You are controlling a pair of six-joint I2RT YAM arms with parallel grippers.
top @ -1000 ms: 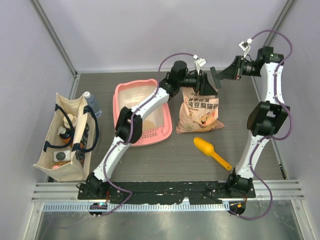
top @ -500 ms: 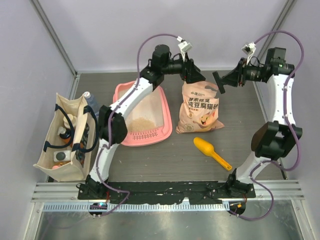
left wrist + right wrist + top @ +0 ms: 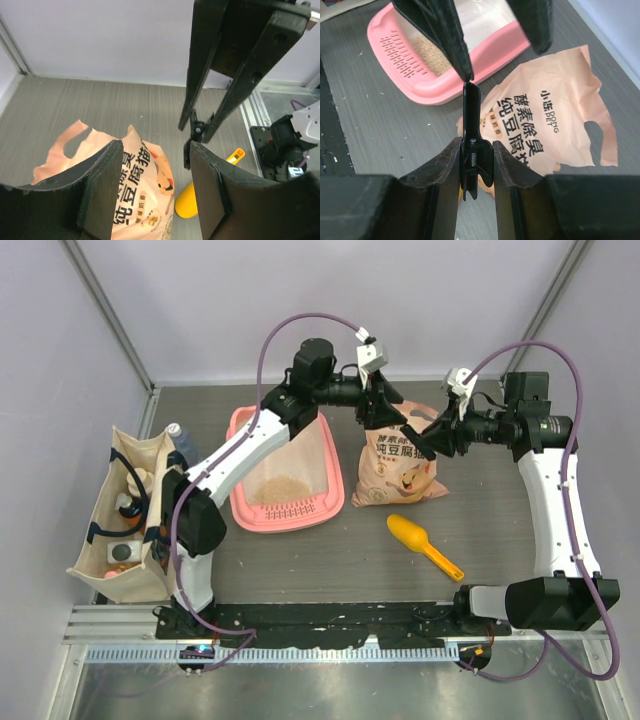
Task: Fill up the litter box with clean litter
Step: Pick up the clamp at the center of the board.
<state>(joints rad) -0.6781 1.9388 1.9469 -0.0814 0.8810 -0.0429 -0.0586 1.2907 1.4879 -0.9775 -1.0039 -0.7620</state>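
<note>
The pink litter box (image 3: 240, 445) lies left of centre, with tan clean litter (image 3: 281, 486) piled at its grille end; both show in the right wrist view, the box (image 3: 436, 89) and the litter (image 3: 426, 49). The peach litter bag (image 3: 402, 468) lies to its right. My left gripper (image 3: 385, 412) hangs open and empty over the bag's top (image 3: 142, 182). My right gripper (image 3: 426, 440) faces it closely, shut on a small black spring clip (image 3: 471, 112), which also shows in the left wrist view (image 3: 197, 131).
A yellow-orange scoop (image 3: 424, 544) lies in front of the bag. A beige tote bag (image 3: 133, 512) with bottles stands at the far left. Grey walls close in the back and sides, and a metal rail (image 3: 330, 620) runs along the near edge.
My right gripper has come from the back right, forward and left, to the bag's top. My left arm has lifted off the litter box, its gripper staying over the bag's top.
</note>
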